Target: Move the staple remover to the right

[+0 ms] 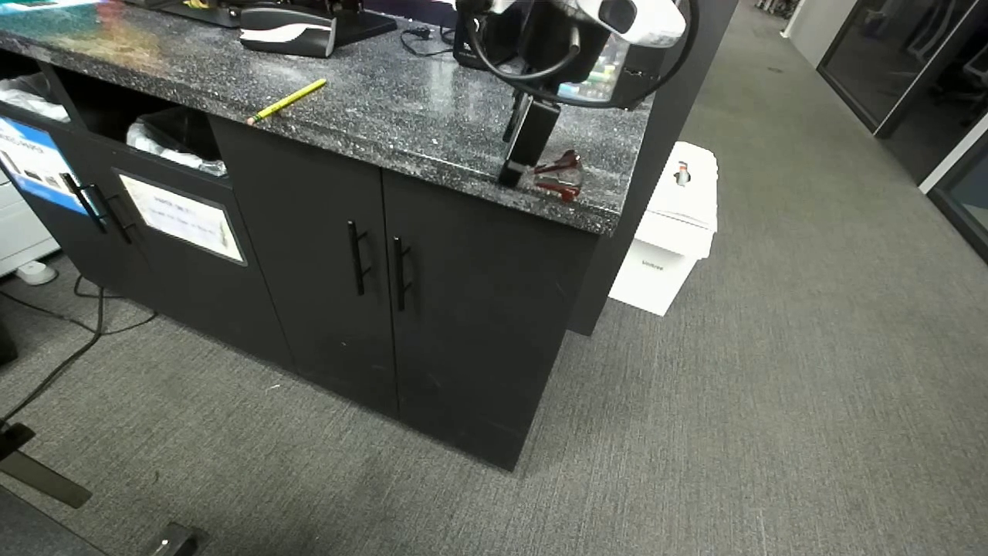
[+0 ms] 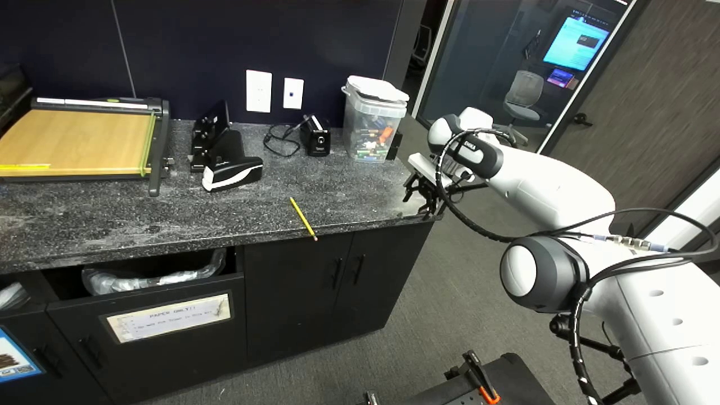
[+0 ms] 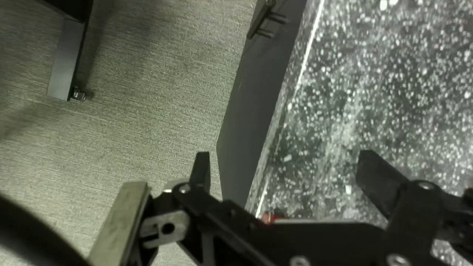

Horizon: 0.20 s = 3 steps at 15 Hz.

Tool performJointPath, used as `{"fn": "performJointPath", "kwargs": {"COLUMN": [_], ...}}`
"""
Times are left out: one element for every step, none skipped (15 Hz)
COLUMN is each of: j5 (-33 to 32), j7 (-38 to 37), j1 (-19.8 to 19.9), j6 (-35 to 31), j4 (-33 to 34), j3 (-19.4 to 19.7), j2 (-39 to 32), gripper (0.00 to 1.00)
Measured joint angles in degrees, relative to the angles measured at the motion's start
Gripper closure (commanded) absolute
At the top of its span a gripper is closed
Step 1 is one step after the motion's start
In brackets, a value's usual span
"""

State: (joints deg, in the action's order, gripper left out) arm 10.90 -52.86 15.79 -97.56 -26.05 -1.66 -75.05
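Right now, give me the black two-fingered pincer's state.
Pincer: open, jaws wide apart, holding nothing; the dark-red claw-shaped staple remover lies ungripped.

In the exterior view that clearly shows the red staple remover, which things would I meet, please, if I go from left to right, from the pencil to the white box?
Pencil → two cabinet handles → gripper → staple remover → white box.

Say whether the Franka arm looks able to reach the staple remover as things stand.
Likely yes: the open end effector is close beside the staple remover, and an exterior view shows nothing in between.
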Motion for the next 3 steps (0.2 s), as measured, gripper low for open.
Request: {"fn": "performJointPath", "kwargs": {"j5": [0.31,0.52,0.53], "j7": [1.27,1.82,1.97], "j1": [-0.14,-0.40,-0.65], "j6": [2.22,5.16,7.15], "j4": [0.00,0.00,-0.02], "j3": [-0.73,-1.18,-1.42], "j2": [0.25,0.54,0.83], "gripper": [0.00,0.00,0.00]}}
